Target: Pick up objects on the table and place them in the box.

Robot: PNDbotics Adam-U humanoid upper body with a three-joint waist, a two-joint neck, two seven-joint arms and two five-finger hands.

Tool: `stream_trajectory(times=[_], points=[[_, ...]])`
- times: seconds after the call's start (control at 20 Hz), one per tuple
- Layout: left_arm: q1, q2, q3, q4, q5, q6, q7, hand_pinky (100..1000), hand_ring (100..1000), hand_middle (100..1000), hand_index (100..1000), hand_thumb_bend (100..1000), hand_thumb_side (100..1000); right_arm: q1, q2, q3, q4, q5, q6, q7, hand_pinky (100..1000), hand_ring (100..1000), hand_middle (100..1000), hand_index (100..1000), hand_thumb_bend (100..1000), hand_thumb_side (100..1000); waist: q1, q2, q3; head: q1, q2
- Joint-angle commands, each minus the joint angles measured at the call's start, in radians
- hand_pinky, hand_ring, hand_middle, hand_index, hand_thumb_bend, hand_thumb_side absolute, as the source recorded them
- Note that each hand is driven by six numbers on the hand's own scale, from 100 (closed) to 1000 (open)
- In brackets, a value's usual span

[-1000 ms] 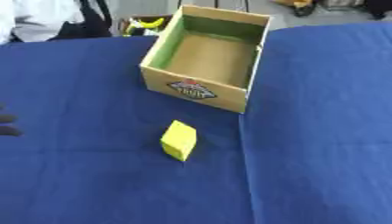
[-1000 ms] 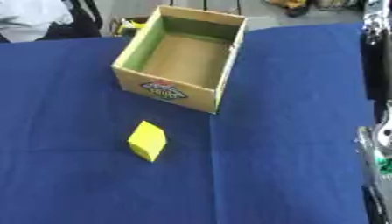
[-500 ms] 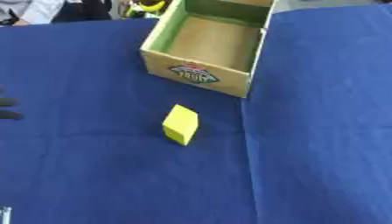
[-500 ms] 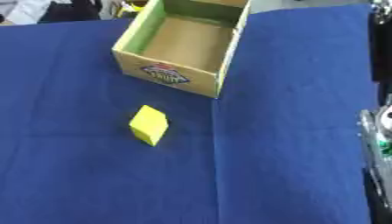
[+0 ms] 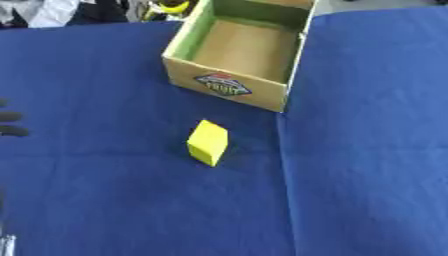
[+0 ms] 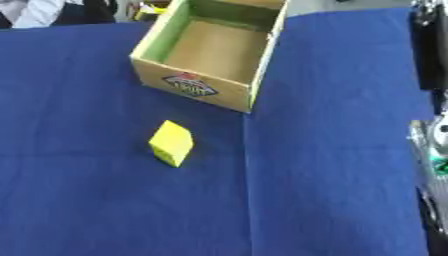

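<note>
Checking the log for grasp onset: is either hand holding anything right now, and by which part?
Nothing is held. The yellow block lies alone on the blue cloth near the box; dark fingertips of the left hand show at one edge, and part of the right hand at the other.

A yellow block (image 5: 208,142) lies tilted on the blue cloth, near the open, empty cardboard box (image 5: 225,87) at its 12 o'clock.

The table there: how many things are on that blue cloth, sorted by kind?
Yellow block: 1, lying on the cloth in front of the box
Cardboard box: 1, open, nothing visible inside
Total: 2
</note>
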Motion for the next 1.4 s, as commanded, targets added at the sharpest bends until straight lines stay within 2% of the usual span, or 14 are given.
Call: stream_trajectory(times=[0.05,0.1,0.15,0.3,0.55,1.05,1.1,1.15,1.4], points=[[-0.008,0.018,0.004,-0.020,0.002,0.002,0.000,485,599,631,921,151,965,-0.054,-0.019,0.055,-0.014,0.098,-0.047,0.114,838,969,788,841,168,1000,-0.005,-0.025,0.001,-0.006,-0.019],[-0.008,0.018,0.004,-0.020,0.002,0.003,0.000,485,599,631,921,151,965,-0.070,-0.014,0.068,-0.009,0.130,-0.059,0.152,838,969,788,841,168,1000,-0.006,-0.026,0.002,-0.007,-0.022],[-0.008,0.019,0.004,-0.020,0.002,0.003,0.000,485,599,630,921,152,965,-0.081,-0.009,0.076,-0.005,0.157,-0.067,0.181,821,934,789,845,246,1000,-0.007,-0.027,0.002,-0.008,-0.024],[-0.005,0.021,0.002,-0.020,0.004,0.005,-0.001,485,599,631,920,152,965,-0.147,0.010,0.139,0.034,0.267,-0.111,0.310,802,899,792,833,322,1000,-0.011,-0.033,0.008,-0.013,-0.037],[-0.002,0.027,0.001,-0.020,0.006,0.008,-0.003,485,599,630,919,151,964,-0.215,0.043,0.215,0.103,0.406,-0.163,0.446,776,854,781,815,361,1000,-0.016,-0.042,0.010,-0.017,-0.048],[0.000,0.032,-0.004,-0.020,0.010,0.012,-0.008,484,599,630,918,153,963,-0.253,0.118,0.318,0.214,0.529,-0.221,0.552,764,848,756,825,388,1000,-0.023,-0.051,0.017,-0.031,-0.065],[0.000,0.033,-0.004,-0.020,0.010,0.012,-0.008,484,599,630,917,153,963,-0.251,0.124,0.324,0.222,0.535,-0.224,0.558,763,856,748,826,432,1000,-0.024,-0.051,0.018,-0.031,-0.066],[-0.001,0.033,-0.004,-0.020,0.010,0.012,-0.008,484,599,630,917,153,963,-0.249,0.128,0.328,0.229,0.540,-0.225,0.563,764,860,745,826,418,1000,-0.024,-0.051,0.018,-0.032,-0.067],[-0.003,0.035,-0.004,-0.020,0.011,0.012,-0.009,483,599,630,916,152,963,-0.232,0.140,0.340,0.244,0.575,-0.207,0.576,775,884,733,836,518,1000,-0.026,-0.052,0.014,-0.030,-0.070]])
